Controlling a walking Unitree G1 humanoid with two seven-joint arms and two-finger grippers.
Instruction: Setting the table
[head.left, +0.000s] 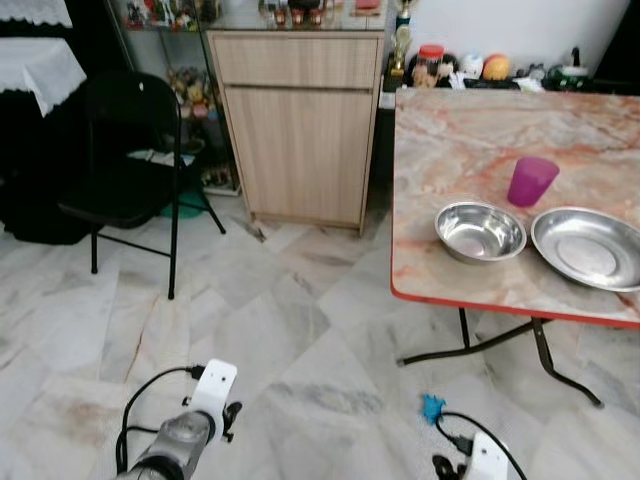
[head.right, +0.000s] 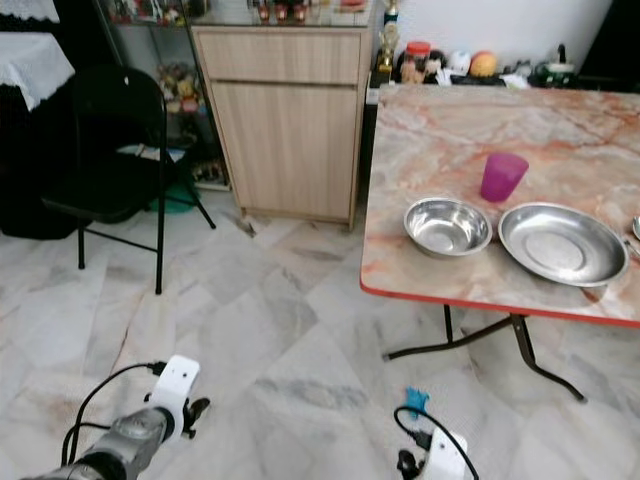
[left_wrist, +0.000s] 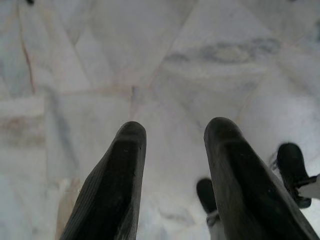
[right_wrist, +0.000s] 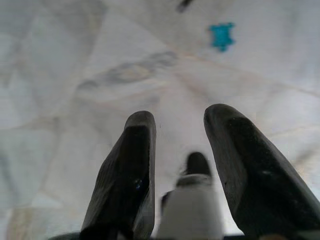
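A marble-patterned table (head.left: 470, 130) with a red edge stands ahead on my right. On it sit a steel bowl (head.left: 480, 231), a wide steel plate (head.left: 590, 247) to its right, and a magenta cup (head.left: 531, 181) just behind them. Both arms hang low over the floor, well short of the table. My left gripper (left_wrist: 172, 140) is open, its black fingers (left_wrist: 120, 175) pointing at bare marble tiles. My right gripper (right_wrist: 180, 130) is open too, with nothing between its fingers (right_wrist: 130, 165).
A black folding chair (head.left: 125, 165) stands at the left, and a wooden cabinet (head.left: 300, 125) behind, left of the table. Small items line a shelf (head.left: 470, 68) behind the table. A small blue object (head.left: 432, 407) lies on the tiled floor (head.left: 290, 330) near the table's legs.
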